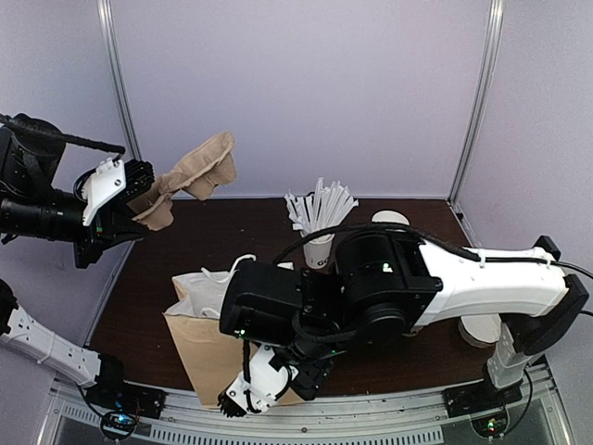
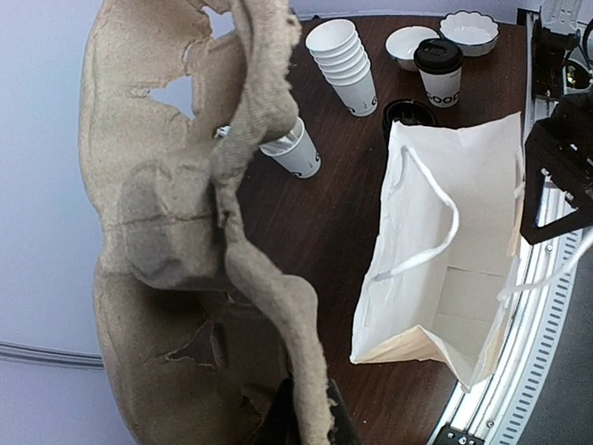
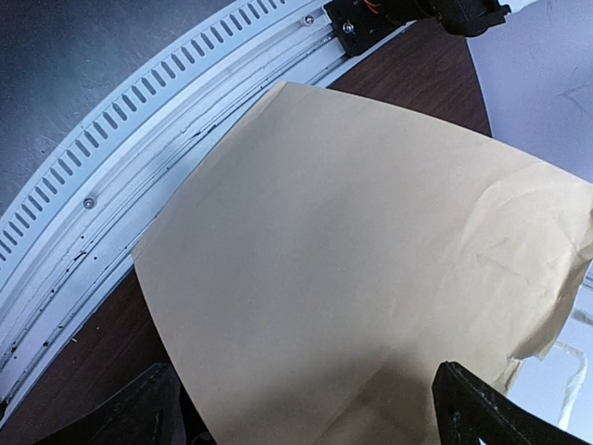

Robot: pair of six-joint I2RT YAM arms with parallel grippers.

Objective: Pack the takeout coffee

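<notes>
Takeout coffee (image 2: 438,74) sits beyond left gripper (image 2: 306,422) (clamping carrier (image 2: 176,213)).

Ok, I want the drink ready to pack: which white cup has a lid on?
The lettered cup with the black dome lid, standing beside a scalloped white bowl. The stacked cups and the cup holding white sticks are both lidless.

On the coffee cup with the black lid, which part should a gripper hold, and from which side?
Hold the takeout coffee on its paper wall, just below the black dome lid, with a level approach. It stands upright and the wall tapers downward, so a high grip should slip less. Probably come from the side away from the stack of cups and the bowl.
</notes>
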